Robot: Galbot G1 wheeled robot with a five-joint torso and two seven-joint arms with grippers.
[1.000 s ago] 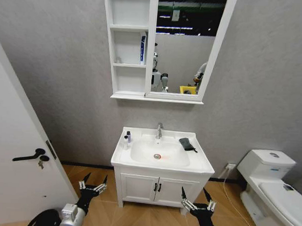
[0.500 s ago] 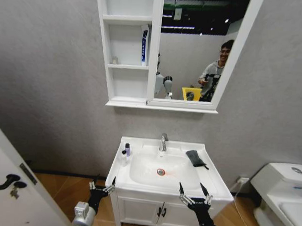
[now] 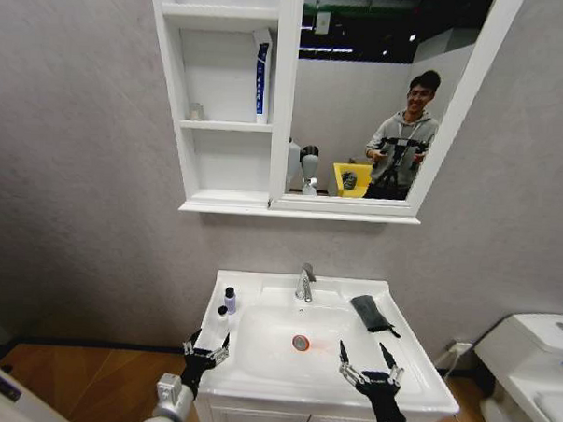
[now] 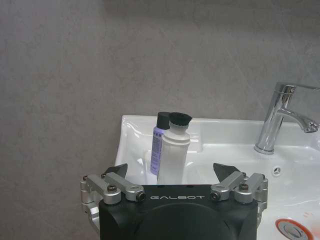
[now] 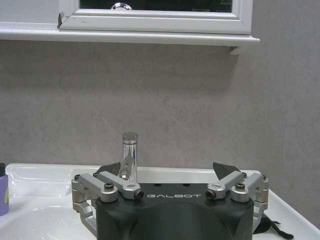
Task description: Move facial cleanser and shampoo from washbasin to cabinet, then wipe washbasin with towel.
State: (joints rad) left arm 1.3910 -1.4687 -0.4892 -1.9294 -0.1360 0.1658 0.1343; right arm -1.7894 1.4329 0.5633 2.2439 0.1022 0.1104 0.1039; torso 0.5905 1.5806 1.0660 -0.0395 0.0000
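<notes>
White washbasin (image 3: 256, 355) looming nearer as the base rolls in, left claw (image 3: 205, 348) and right claw (image 3: 368, 367) both spread open at its front rim, two bottles (image 3: 226, 302) and towel (image 3: 370, 313) waiting untouched, cabinet (image 3: 226, 96) overhead.

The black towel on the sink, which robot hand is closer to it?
Right. The right gripper hangs open just in front of the towel; the left gripper, also open, is across the sink by the bottles.
</notes>
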